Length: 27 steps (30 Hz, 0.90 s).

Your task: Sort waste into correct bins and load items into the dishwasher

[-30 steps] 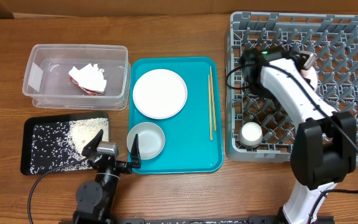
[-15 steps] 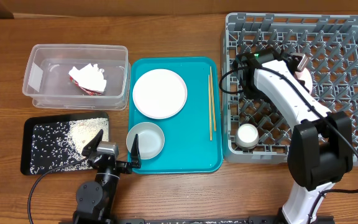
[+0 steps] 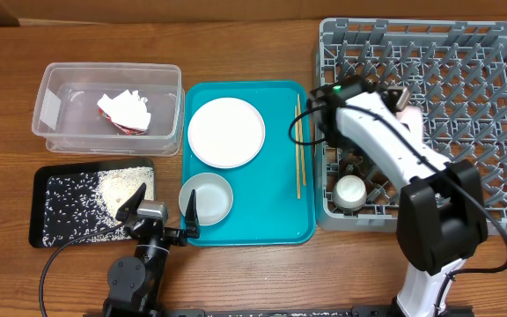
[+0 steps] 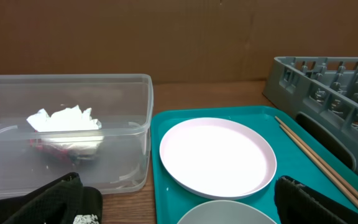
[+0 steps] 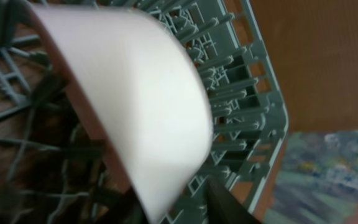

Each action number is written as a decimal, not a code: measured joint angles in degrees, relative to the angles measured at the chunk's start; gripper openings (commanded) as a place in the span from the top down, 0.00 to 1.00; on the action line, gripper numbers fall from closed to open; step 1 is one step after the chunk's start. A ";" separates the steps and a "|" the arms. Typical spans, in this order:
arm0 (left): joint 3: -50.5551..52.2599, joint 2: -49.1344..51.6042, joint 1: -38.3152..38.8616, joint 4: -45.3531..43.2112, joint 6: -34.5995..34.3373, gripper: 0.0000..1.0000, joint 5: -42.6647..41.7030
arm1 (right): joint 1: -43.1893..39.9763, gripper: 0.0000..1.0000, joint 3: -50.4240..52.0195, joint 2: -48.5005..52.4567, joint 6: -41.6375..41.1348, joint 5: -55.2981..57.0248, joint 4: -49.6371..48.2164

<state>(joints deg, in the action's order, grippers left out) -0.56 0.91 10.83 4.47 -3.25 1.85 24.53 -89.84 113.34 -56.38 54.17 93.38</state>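
Right wrist view: the pale-pink bowl [image 5: 135, 99] is seen on edge, let go by the opening right gripper [image 3: 402, 99] above the pegs of the dish rack [image 3: 500, 33]. The left gripper [image 3: 164, 210] is held apart, idle, beside the grey-white bowl [image 3: 208, 197]. If left askew, the pink bowl could be caught on a peg and tipped over.

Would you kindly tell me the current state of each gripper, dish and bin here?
Left gripper: open, empty.
Right gripper: opening, releasing pale-pink bowl, above dish rack.
Clear tub: holds napkin and wrapper.
Black tray: strewn with rice grains.
White plate: empty, on teal tray.
Grey-white bowl: upright, empty.
Chopsticks: lying on teal tray.
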 measured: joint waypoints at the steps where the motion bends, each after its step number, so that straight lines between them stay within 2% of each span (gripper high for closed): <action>1: 0.00 0.00 -0.02 0.00 0.00 0.00 0.00 | 0.94 0.45 0.00 0.02 0.02 -0.39 0.00; 9: 0.00 0.00 0.00 0.00 0.00 0.00 0.00 | 8.33 0.41 -3.30 0.02 -0.02 -10.54 -3.58; 13: 0.00 0.00 0.00 -0.02 0.00 0.00 0.00 | 12.70 0.40 -5.01 -0.24 8.92 -23.47 -14.84; 17: 0.00 0.00 0.00 0.00 0.00 0.00 0.00 | 16.85 0.30 -5.01 -0.35 18.53 -40.24 -26.62; 22: 0.00 0.00 0.00 0.00 0.00 0.00 0.00 | 20.02 0.27 -3.85 -0.35 22.99 -53.81 -35.65; 27: 0.00 0.00 0.00 0.00 0.00 0.00 0.00 | 21.27 0.29 2.73 -0.35 24.33 -60.39 -41.11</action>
<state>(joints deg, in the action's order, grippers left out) -0.56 0.91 10.83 4.47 -3.25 1.85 45.80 -87.11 112.99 -32.05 -6.22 52.27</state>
